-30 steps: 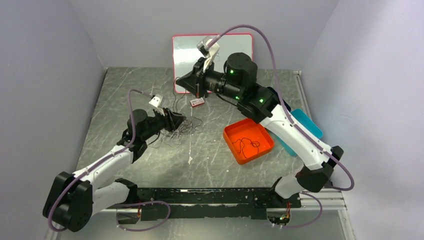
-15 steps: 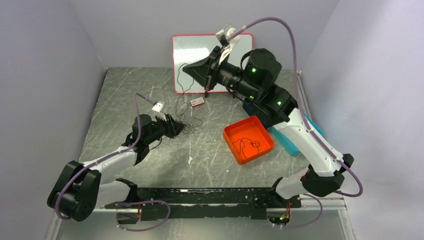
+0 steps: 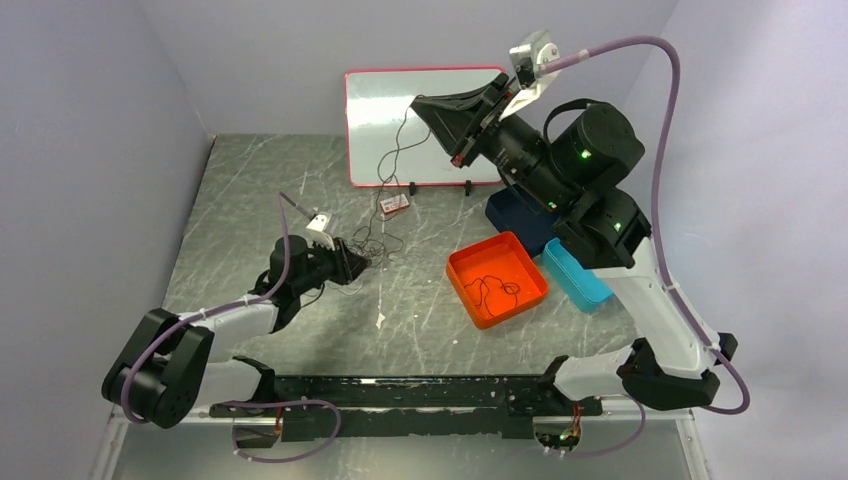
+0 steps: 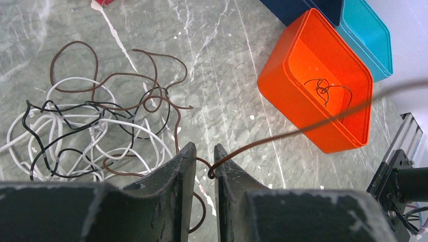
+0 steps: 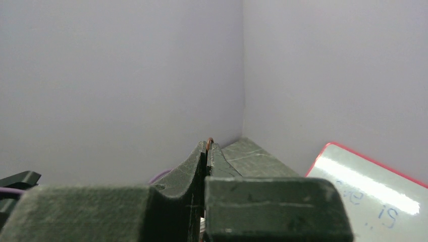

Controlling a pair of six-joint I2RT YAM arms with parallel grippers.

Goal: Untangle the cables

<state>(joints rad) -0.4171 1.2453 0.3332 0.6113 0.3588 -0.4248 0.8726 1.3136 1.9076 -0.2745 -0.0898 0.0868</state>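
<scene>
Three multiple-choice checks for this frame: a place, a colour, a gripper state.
1. The tangle of cables lies: A on the table by the left gripper; B on the floor; C in mid-air.
2. The tray with a dark cable inside is: A green; B orange; C yellow.
3. The right gripper is: A wide open; B out of view; C shut on a brown cable.
Key: 1A, the loops lie on the table; 2B, its walls are orange; 3C, the jaws meet on the cable.

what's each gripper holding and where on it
The right gripper pinches a brown cable at a small bend, between its fingertips. The left gripper has jaws slightly apart around a brown cable, not visibly clamping it.
</scene>
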